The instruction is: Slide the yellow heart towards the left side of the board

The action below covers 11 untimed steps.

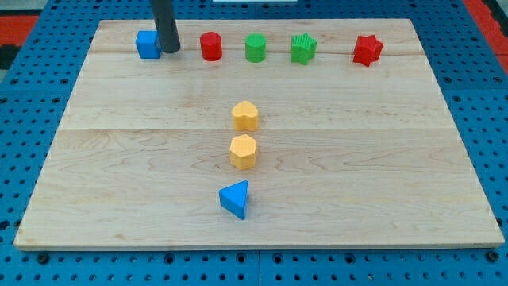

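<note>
The yellow heart lies near the board's middle, slightly toward the view's top. A yellow hexagon sits just below it, apart by a small gap. My tip stands at the view's top left, right next to the blue cube on its right side. The tip is far from the yellow heart, up and to the left of it.
Along the view's top stand a red cylinder, a green cylinder, a green star and a red star. A blue triangle lies below the hexagon. The wooden board rests on a blue pegboard.
</note>
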### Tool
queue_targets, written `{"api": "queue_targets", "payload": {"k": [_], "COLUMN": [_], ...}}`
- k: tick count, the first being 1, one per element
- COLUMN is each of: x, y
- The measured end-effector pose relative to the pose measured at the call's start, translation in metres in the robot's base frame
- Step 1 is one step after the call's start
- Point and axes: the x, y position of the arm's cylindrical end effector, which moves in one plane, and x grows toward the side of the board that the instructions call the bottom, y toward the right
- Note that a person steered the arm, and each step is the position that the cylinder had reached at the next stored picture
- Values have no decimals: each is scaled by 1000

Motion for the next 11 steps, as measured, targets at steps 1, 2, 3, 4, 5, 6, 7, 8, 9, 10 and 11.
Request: {"api": "queue_targets", "payload": {"k": [1,2,3,4,5,6,7,8,9,10,11], "x": [-2,-2,34,58,60,83,98,122,163,170,169], "y": [-23,-17,25,34,47,104,168,208,202,152,101]}}
